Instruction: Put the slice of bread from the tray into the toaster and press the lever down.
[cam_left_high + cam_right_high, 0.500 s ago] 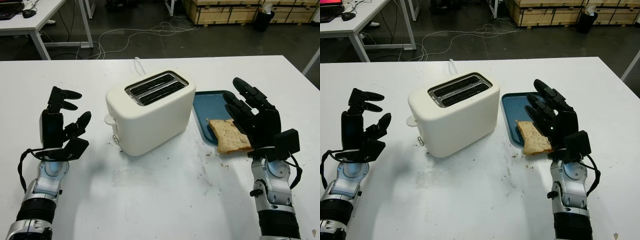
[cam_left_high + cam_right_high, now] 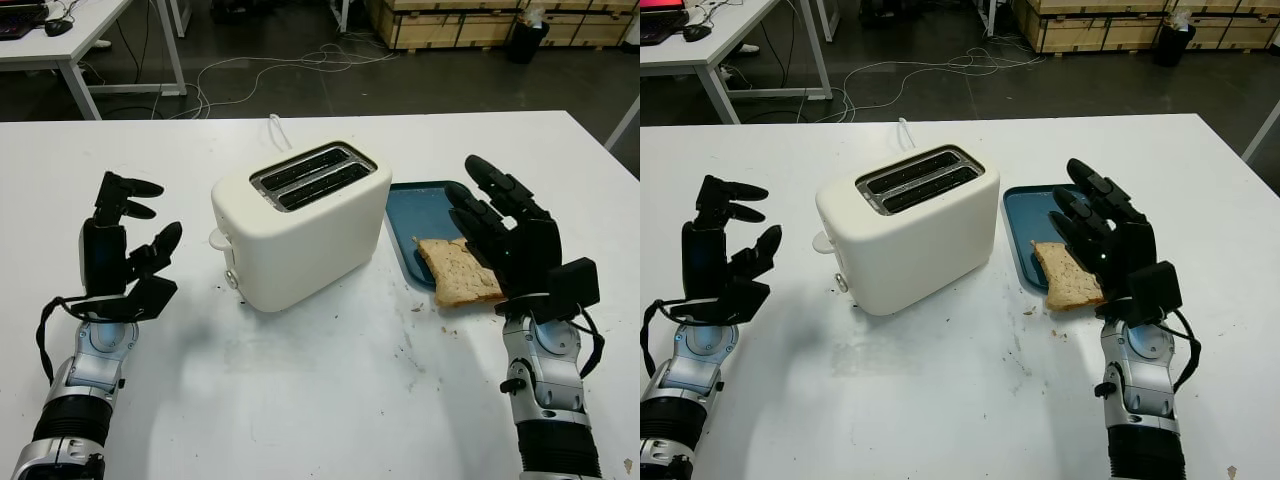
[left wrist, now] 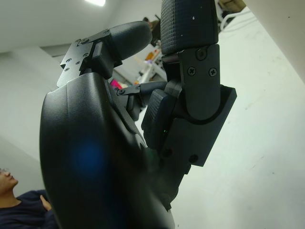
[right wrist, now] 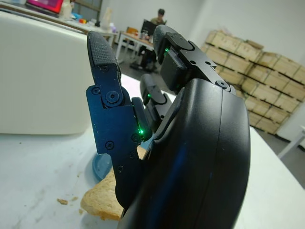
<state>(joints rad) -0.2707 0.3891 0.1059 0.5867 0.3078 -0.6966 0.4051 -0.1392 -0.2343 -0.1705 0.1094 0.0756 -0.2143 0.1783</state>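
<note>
A cream two-slot toaster [image 2: 300,225] stands mid-table, its lever [image 2: 217,239] up on the near-left end. A slice of bread [image 2: 458,272] lies half on the blue tray [image 2: 418,213] to the toaster's right, overhanging the tray's near edge. My right hand [image 2: 495,228] is open, raised just right of the bread and partly over it, holding nothing. In the right wrist view the bread [image 4: 102,200] lies under the hand, with the toaster [image 4: 43,78] beyond. My left hand [image 2: 125,243] is open, held up left of the toaster, a hand's width from the lever.
The white table [image 2: 330,400] has crumbs [image 2: 410,355] in front of the tray. A white cord [image 2: 275,128] runs off behind the toaster. Beyond the table are a floor with cables, another desk [image 2: 60,40] and wooden crates [image 2: 470,20]. A person sits at a far desk [image 4: 159,21].
</note>
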